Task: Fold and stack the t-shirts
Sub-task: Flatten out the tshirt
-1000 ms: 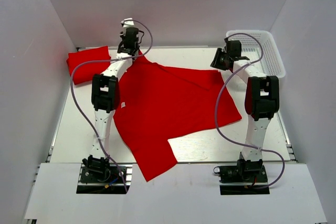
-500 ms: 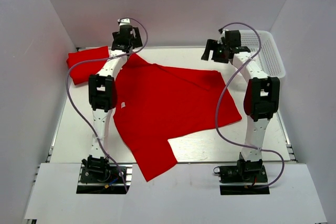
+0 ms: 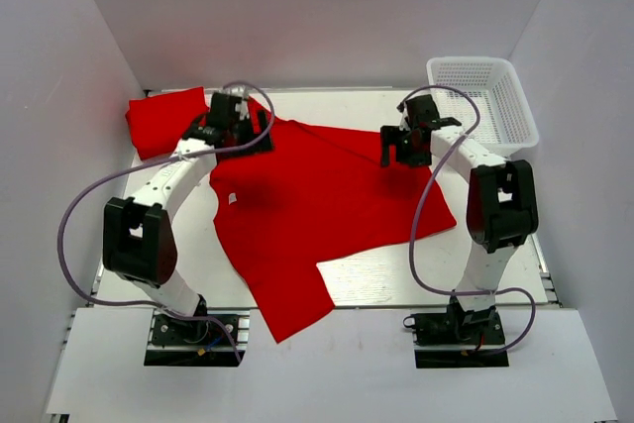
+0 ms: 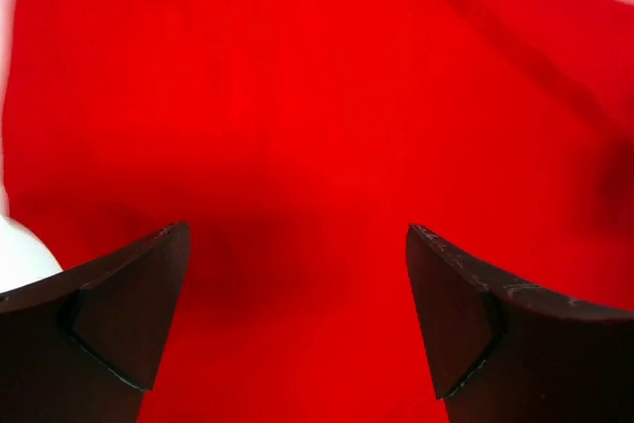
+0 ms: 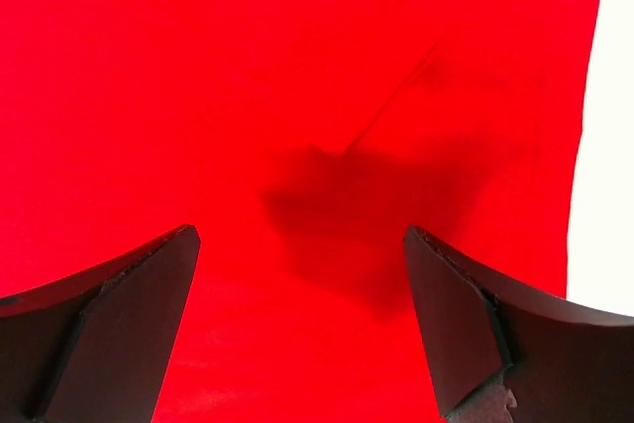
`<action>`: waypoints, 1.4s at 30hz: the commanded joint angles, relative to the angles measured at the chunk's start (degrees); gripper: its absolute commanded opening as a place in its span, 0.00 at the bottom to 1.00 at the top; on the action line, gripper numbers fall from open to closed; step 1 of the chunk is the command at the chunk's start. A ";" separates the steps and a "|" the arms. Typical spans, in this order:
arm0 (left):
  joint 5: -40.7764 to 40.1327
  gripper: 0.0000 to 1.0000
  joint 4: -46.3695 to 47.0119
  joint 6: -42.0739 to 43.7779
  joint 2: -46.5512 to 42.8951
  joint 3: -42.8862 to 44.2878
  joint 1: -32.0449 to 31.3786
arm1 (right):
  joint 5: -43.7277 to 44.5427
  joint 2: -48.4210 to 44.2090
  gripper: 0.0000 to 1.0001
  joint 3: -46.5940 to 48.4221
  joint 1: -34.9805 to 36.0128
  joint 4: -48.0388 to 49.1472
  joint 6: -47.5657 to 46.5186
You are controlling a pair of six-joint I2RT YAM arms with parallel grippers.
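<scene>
At the near edge of the counter [image 3: 396,279], one corner of the spread t-shirt [image 3: 317,205] runs over onto the white front board, and whether that corner is a sleeve or a hem is hard to tell. The right arm covers the cloth's right edge, and the left arm crosses its far-left part. From there the red cloth lies open across the middle of the counter towards the far edge.

The left gripper [image 3: 233,126] hangs over the shirt's far-left part. In the wrist view the left gripper [image 4: 297,235] is released, its fingers spread wide with only red cloth [image 4: 297,96] below and nothing between them. The right gripper [image 3: 401,146] is over the shirt's far-right part and is also released [image 5: 302,235], casting a shadow on the cloth [image 5: 248,66]. Neither gripper touches the cloth.

The folded t-shirt [image 3: 163,121] sits in the far-left corner, its right end hidden behind the left wrist. A white lattice basket [image 3: 515,111] stands in the far-right corner.
</scene>
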 commanded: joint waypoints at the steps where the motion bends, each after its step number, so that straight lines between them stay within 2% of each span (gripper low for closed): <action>1: 3.66 1.00 -3.94 -3.49 0.97 -7.13 0.02 | 1.18 1.54 0.90 0.91 0.33 2.52 1.22; 6: 2.25 1.00 -5.00 -4.98 -0.34 -10.47 -0.51 | 0.04 4.79 0.90 2.94 0.41 5.15 1.84; 13: 0.85 1.00 -5.00 -4.98 -1.41 -12.59 -0.51 | -0.66 9.80 0.83 5.31 0.33 5.77 3.33; 16: 0.85 1.00 -5.00 -4.98 -1.41 -13.11 -0.51 | -0.84 9.54 0.74 4.34 0.24 7.79 3.86; 18: 0.85 1.00 -5.00 -5.51 -1.41 -13.73 -0.51 | -0.66 9.72 0.63 4.70 0.33 8.32 3.95; 20: 0.85 1.00 -4.39 -5.51 -1.41 -14.35 -0.51 | -1.01 9.98 0.61 4.87 0.50 8.84 4.39; 21: 0.85 1.00 -4.39 -5.51 -1.41 -14.95 -0.51 | -1.10 10.24 0.56 4.96 0.24 8.85 4.73; 23: 0.06 1.00 -4.39 -5.51 -0.88 -15.57 -0.51 | -1.28 10.24 0.50 5.05 0.41 9.28 4.65; 24: 0.06 1.00 -4.39 -5.51 -0.36 -15.58 -0.51 | -1.28 10.16 0.39 5.31 0.41 9.20 4.65; 26: 0.06 1.00 -4.39 -5.51 0.35 -16.10 -0.51 | -1.01 10.33 0.23 5.40 0.50 9.29 4.83; 27: 0.06 1.00 -4.39 -6.03 0.35 -16.10 -0.51 | -1.01 10.33 0.08 5.49 0.33 9.37 5.09; 28: 0.06 1.00 -3.87 -6.03 0.96 -16.10 -0.51 | -0.93 10.33 0.02 5.49 0.33 9.72 5.18; 37: -1.09 1.00 -3.15 -6.56 3.60 -17.16 0.63 | -1.10 6.91 0.00 4.78 0.15 17.53 6.67; 40: -1.09 1.00 -3.16 -6.56 4.83 -17.16 0.63 | -0.84 9.09 0.00 7.76 -0.20 18.69 8.51; 42: -2.40 1.00 -3.16 -6.56 5.71 -16.64 0.63 | 0.04 10.59 0.00 12.94 -0.29 18.60 10.01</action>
